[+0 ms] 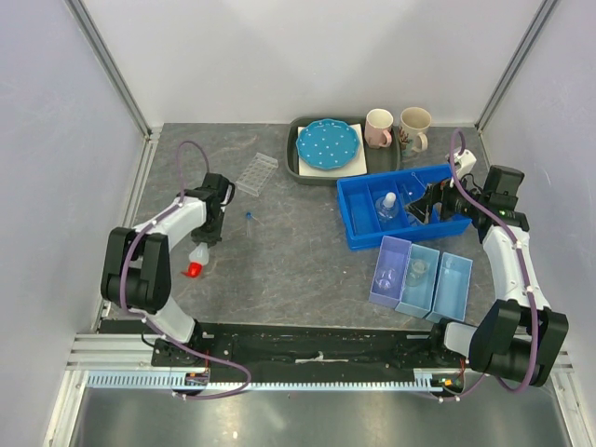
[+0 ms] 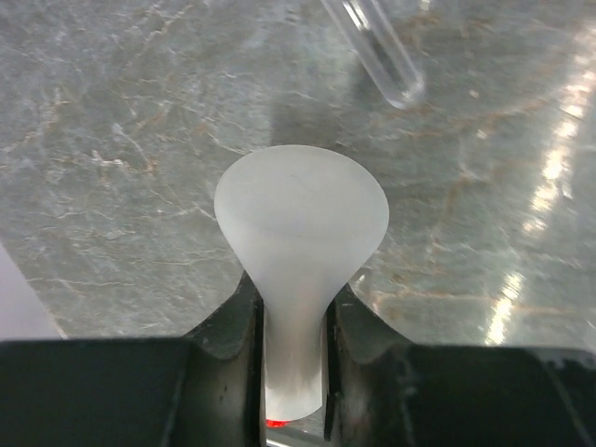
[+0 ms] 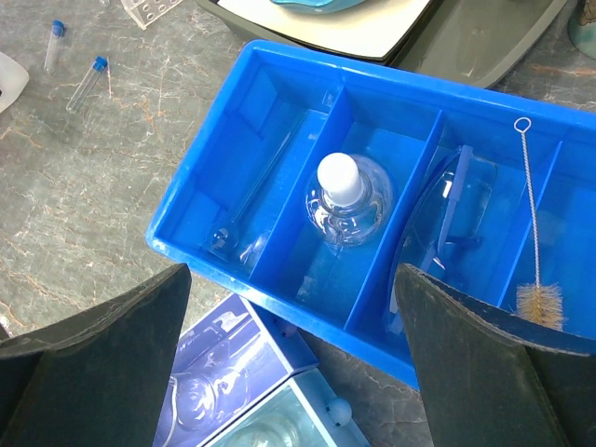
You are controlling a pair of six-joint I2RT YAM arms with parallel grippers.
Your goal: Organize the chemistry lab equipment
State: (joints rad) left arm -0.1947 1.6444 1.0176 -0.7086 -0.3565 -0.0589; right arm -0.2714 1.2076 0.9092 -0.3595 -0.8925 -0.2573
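Pinching red-capped bottle's (image 2: 300, 219) smooth body with left gripper (image 2: 293, 307); risks slipping on lift. With right gripper (image 3: 291, 307) spread, empty.

We can read no text, label, brand, number or sign in any view. The frosted side of the red-capped bottle (image 2: 300, 223) at the near left and the walls of the blue divided tray (image 3: 200, 182) at the far right show us only plain surfaces. The mugs (image 1: 379, 128) at the far edge are too small for us to make out any lettering.
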